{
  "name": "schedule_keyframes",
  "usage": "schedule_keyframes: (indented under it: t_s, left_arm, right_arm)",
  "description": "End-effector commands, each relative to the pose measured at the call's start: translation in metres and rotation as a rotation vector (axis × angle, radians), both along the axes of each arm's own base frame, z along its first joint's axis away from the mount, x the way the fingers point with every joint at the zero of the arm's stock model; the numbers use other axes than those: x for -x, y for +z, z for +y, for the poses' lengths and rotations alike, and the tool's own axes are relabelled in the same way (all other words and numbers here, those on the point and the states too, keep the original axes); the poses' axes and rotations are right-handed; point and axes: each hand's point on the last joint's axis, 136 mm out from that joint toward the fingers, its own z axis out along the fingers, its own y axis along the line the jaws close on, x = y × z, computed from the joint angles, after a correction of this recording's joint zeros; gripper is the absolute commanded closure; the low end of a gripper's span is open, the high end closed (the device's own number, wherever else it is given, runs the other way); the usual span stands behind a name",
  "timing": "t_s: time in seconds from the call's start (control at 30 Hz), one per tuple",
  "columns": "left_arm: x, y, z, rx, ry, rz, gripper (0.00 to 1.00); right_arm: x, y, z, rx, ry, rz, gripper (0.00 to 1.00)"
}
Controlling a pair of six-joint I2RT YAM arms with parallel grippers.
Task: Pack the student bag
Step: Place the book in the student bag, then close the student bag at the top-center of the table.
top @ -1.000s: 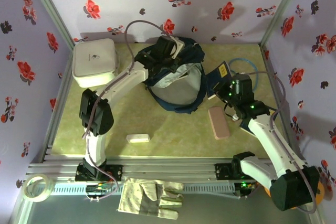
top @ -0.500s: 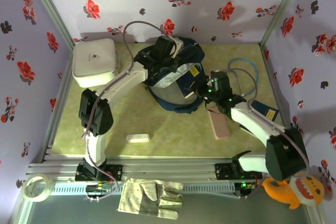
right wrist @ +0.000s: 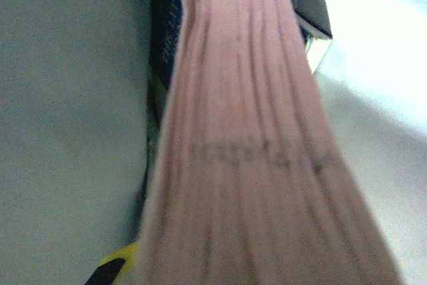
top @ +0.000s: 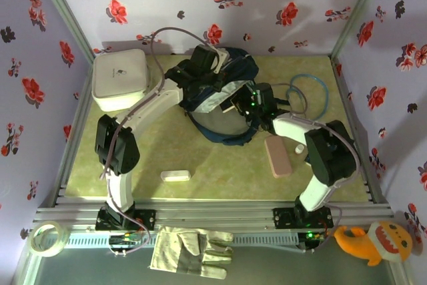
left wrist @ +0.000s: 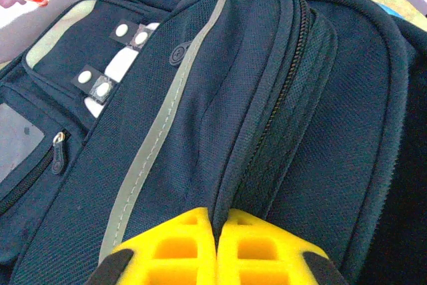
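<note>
At the back centre of the table (top: 220, 165), student bag (top: 220, 121) sat slumped; left gripper (left wrist: 215, 241) pinched tight on its top fabric, right gripper (top: 243, 103) clamped a book (right wrist: 253, 151) at the mouth. Risk: fabric might slip, mouth collapse, book snag on rim.

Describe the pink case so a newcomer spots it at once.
Start at the dark navy student bag in the middle of the yellow-green table. Right of it, nearer the arm bases, lies a flat pink case. It alone is pink; the smaller bar is white.
</note>
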Motion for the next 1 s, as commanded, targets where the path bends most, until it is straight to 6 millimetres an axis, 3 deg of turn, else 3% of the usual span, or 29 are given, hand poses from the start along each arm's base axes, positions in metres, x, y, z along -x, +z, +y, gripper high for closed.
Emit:
schedule_keyframes:
  t_s: [0.0,0.13,0.3,0.6,0.8,0.97]
  left_arm:
    - [0.001,0.07,0.001,0.163,0.009,-0.119,1.0]
    - [-0.003,0.072,0.008,0.177,0.036,-0.107,1.0]
    - [-0.003,0.083,0.006,0.2,0.021,-0.121,1.0]
    - [-0.011,0.076,0.014,0.197,0.047,-0.096,1.0]
    - [-0.018,0.063,0.024,0.179,0.07,-0.073,1.0]
    - [-0.028,0.047,0.041,0.162,0.112,-0.048,1.0]
  right_arm:
    - [-0.02,-0.001,0.011,-0.045,-0.044,0.006,0.9]
    - [-0.037,-0.018,0.028,-0.072,-0.049,0.055,0.89]
    - [-0.055,-0.046,0.028,-0.066,-0.147,0.119,0.87]
    - [-0.082,-0.052,0.061,-0.115,-0.054,0.13,0.7]
    - [-0.073,-0.038,0.054,-0.135,-0.043,0.113,0.59]
    - [-0.043,-0.011,0.041,-0.117,-0.009,0.084,0.48]
